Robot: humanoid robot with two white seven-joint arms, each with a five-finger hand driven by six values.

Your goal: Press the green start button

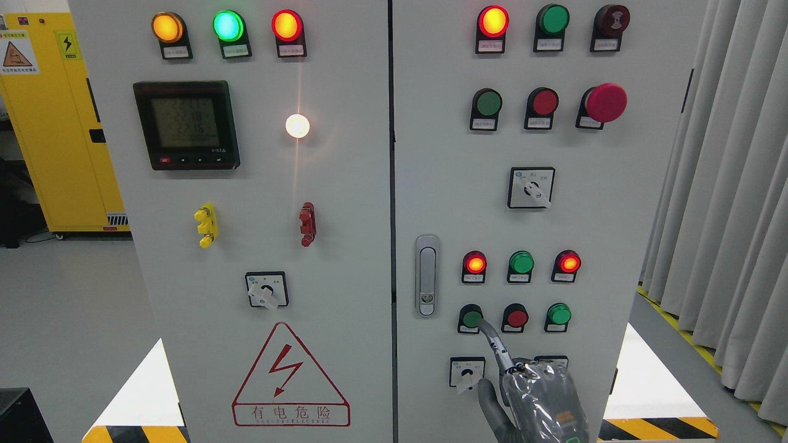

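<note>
The green start button (471, 318) sits at the left of the lower button row on the right cabinet door (615, 203). My right hand (534, 397), wrapped in clear plastic, comes up from the bottom edge right of the middle. Its index finger (492, 344) is stretched out, with the tip touching the button's lower right edge. The other fingers are curled and hold nothing. A red button (516, 318) and another green button (558, 314) sit in the same row. My left hand is out of view.
A door handle (426, 275) is left of the button. Rotary switches (466, 373) sit just below the row, beside my hand. Lit indicator lamps (475, 264) are above. The left door (345, 258) carries a meter (186, 124). Grey curtains (726, 215) hang at the right.
</note>
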